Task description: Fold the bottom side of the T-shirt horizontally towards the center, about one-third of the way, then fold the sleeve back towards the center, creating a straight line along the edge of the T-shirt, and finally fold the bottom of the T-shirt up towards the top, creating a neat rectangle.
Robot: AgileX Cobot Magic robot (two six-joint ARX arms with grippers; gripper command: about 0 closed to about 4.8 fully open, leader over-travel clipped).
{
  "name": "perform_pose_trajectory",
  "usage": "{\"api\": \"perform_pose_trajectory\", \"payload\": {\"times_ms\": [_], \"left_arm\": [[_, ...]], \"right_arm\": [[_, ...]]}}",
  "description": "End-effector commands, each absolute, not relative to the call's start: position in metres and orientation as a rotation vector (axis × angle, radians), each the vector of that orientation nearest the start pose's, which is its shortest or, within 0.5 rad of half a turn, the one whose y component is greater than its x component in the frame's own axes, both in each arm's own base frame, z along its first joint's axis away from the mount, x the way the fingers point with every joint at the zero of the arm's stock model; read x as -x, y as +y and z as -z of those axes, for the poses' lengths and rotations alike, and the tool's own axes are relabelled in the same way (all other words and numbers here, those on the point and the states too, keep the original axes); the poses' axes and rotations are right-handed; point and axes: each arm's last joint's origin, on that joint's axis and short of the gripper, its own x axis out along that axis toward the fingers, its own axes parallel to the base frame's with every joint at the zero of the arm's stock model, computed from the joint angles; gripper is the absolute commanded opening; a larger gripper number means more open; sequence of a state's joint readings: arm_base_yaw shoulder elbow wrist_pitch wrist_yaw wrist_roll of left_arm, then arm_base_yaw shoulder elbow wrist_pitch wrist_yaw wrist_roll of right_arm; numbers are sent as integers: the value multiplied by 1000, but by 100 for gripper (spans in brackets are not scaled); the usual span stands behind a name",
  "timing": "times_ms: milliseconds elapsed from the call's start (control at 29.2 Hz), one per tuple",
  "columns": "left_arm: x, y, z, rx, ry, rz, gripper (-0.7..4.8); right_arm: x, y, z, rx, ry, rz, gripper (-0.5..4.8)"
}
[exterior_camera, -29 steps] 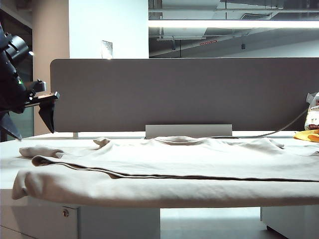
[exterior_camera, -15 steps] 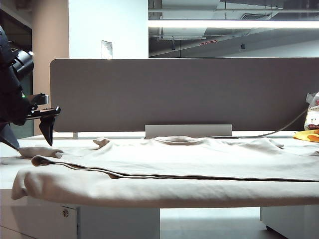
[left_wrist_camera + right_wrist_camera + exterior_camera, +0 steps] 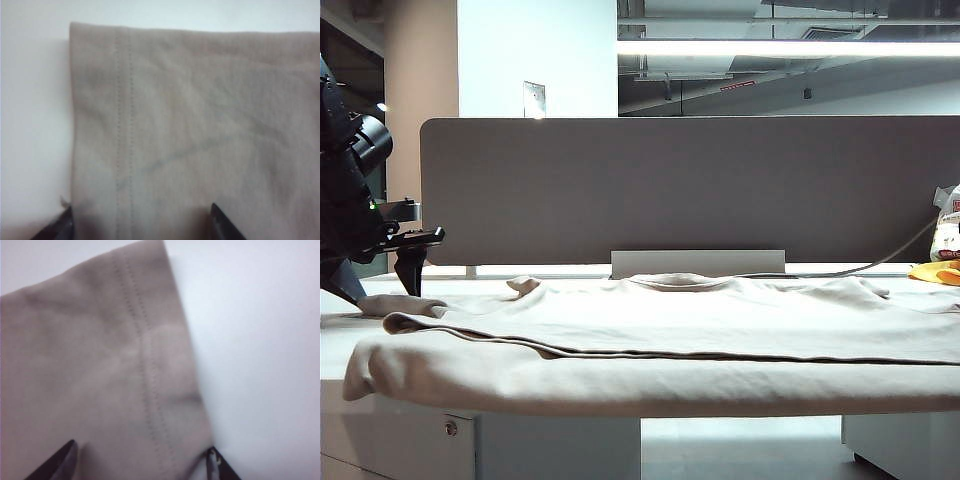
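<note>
White desk with a grey screen behind it

The desk (image 3: 335,335) is white, and a lock (image 3: 451,428) sits in the front of the drawer unit under it. A long grey partition (image 3: 680,190) stands upright along its far edge, with a small grey box (image 3: 698,263) at its foot. At the far right lie a yellow-orange item (image 3: 935,272), a white printed bag (image 3: 948,225) and a thin cable (image 3: 840,270).

The white table (image 3: 340,330) is carrying the beige T-shirt (image 3: 700,320), which is lying flat and spreading across almost its whole width, with the near edge drooping over the front. A yellow-orange item (image 3: 935,272) is sitting at the far right corner.
</note>
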State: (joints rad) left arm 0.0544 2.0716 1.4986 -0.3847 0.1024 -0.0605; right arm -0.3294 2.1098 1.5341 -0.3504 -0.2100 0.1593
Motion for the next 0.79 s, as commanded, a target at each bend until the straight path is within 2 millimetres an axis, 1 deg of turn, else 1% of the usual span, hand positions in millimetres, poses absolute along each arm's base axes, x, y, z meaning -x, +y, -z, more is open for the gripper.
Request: {"api": "perform_pose_trajectory", "payload": {"times_ms": [34, 103, 137, 171, 206, 274, 343, 411, 480, 686, 789], "left_arm": [[-441, 21, -169, 129, 973, 14, 261], [-441, 21, -168, 124, 974, 17, 173], [-441, 21, -168, 123, 974, 17, 144], [-441, 21, -169, 122, 972, 18, 120], [-441, 21, -169, 118, 969, 20, 102], [-441, 21, -169, 110, 968, 25, 80], [-441, 21, -169, 106, 969, 26, 38], [-441, 21, -169, 106, 964, 27, -7], [-442, 21, -170, 109, 953, 35, -6], [-444, 18, -172, 137, 926, 97, -6], [-445, 12, -174, 149, 919, 145, -6]], "right_arm": [[-430, -142, -171, -386, 872, 189, 277], [-430, -142, -171, -388, 873, 185, 174], [-430, -141, -171, -389, 873, 180, 126], [-430, -141, -171, -391, 872, 177, 104], [-430, -141, -171, -393, 872, 172, 92], [-430, -141, -171, -397, 871, 165, 74], [-430, -141, -171, -396, 870, 165, 41], [-431, -141, -172, -393, 865, 163, 22], [-431, -141, -172, -392, 858, 159, -6], [-434, -140, -175, -420, 814, 75, -6], [-435, -138, -178, -435, 796, 39, -6]]}}
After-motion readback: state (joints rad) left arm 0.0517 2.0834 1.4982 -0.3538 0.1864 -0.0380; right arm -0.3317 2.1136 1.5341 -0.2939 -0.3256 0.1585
